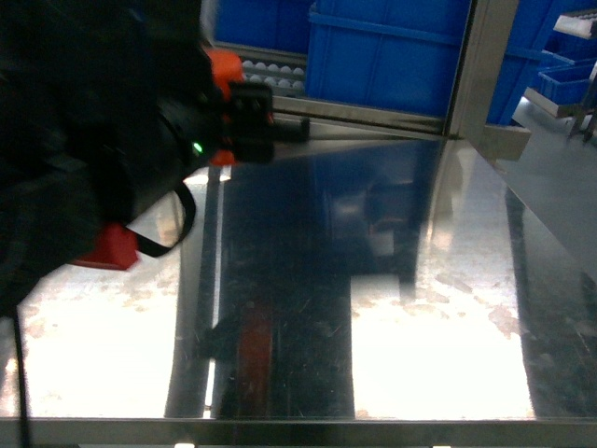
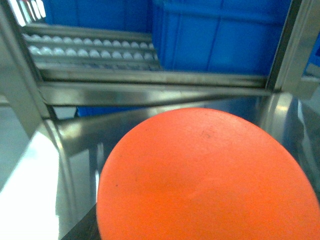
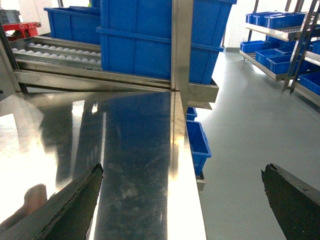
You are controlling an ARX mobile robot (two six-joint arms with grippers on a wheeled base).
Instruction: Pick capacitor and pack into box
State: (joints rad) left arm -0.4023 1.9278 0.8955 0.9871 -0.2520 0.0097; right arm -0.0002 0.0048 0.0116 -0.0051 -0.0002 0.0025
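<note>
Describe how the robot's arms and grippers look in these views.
The left arm is black and bulky with orange-red parts, a small green light and a looping black cable. The right gripper shows two dark, rough-edged fingers. A large orange disc fills the left wrist view.

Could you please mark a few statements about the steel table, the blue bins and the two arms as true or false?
1. Blue bins stand behind the steel table. True.
2. A pale pink tub sits on the table. False: no tub shows in any view.
3. The right gripper has its fingers spread wide apart. True.
4. The left wrist view is partly filled by an orange disc. True.
5. The left arm works at the right of the head view. False: it fills the upper left.
</note>
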